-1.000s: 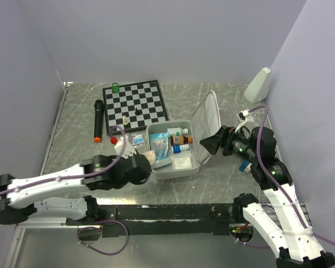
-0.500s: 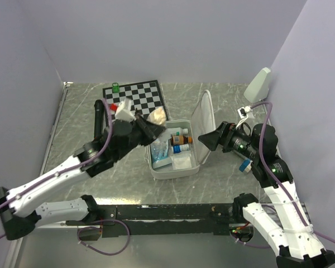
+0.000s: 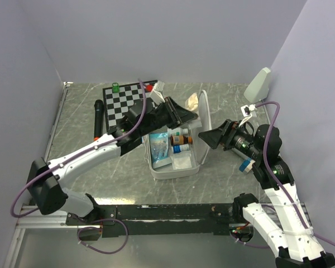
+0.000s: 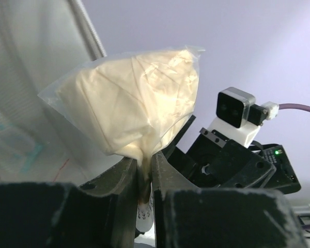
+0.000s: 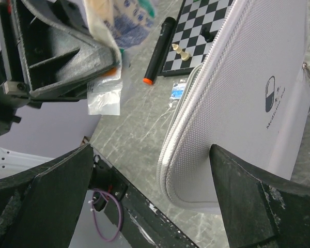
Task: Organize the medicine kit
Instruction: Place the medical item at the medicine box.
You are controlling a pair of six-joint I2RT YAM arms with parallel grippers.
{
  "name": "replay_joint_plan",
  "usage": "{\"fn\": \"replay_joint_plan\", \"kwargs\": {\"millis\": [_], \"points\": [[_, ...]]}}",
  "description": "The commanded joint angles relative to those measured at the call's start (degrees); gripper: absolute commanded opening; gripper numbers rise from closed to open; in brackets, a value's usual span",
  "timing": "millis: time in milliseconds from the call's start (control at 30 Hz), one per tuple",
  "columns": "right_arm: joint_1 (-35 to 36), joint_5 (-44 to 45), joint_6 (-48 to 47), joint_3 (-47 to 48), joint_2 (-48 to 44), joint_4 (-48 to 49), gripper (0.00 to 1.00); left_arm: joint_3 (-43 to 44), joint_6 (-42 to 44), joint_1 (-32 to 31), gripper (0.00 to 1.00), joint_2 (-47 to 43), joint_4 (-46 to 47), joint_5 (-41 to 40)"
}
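Note:
The white medicine kit (image 3: 173,172) lies open at mid-table, its lid (image 3: 204,118) standing upright on the right side. Inside are small bottles (image 3: 181,138), a blue pouch (image 3: 159,146) and a white pad (image 3: 182,162). My left gripper (image 3: 190,115) reaches over the kit, close to the lid's top, shut on the neck of a clear bag of cream-coloured stuff (image 4: 139,101); the bag (image 3: 192,101) sticks up past the fingers. My right gripper (image 5: 151,155) is open just outside the lid (image 5: 248,88), one finger on each side of its lower edge, not touching.
A black-and-white chessboard (image 3: 135,102) with a few pieces and a green piece (image 3: 115,87) lies at the back left. A black microphone with an orange tip (image 3: 97,119) lies left of it. A small packet (image 5: 179,91) rests on the table by the kit.
My left arm has swung from the kit's near-left side up and right across the kit, carrying the bag to the lid's top. My right gripper has barely moved.

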Motion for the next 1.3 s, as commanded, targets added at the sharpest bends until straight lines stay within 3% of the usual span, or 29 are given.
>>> {"fn": "replay_joint_plan", "kwargs": {"millis": [0, 267, 867, 967, 1200, 1267], "points": [[-0.6, -1.0, 0.3, 0.6, -0.3, 2.3, 1.00, 2.6, -2.9, 0.8, 0.19, 2.8, 9.4, 8.0], [-1.1, -2.5, 2.4, 0.0, 0.1, 4.2, 1.00, -0.3, -5.2, 2.0, 0.20, 5.7, 16.1, 11.0], [-1.3, -2.8, 2.2, 0.4, 0.8, 3.6, 1.00, 2.0, -5.4, 3.7, 0.18, 12.4, 13.5, 12.8], [-1.3, -2.9, 2.2, 0.3, 0.9, 3.7, 1.00, 3.3, -6.0, 3.7, 0.22, 13.9, 14.3, 13.9], [-1.3, -3.0, 2.0, 0.3, 1.7, 3.5, 1.00, 5.9, -4.8, 3.7, 0.48, 15.9, 11.7, 15.5], [-1.3, -3.1, 2.2, 0.2, 1.7, 3.8, 1.00, 6.0, -4.4, 3.7, 0.49, 15.7, 11.1, 15.3]]}}
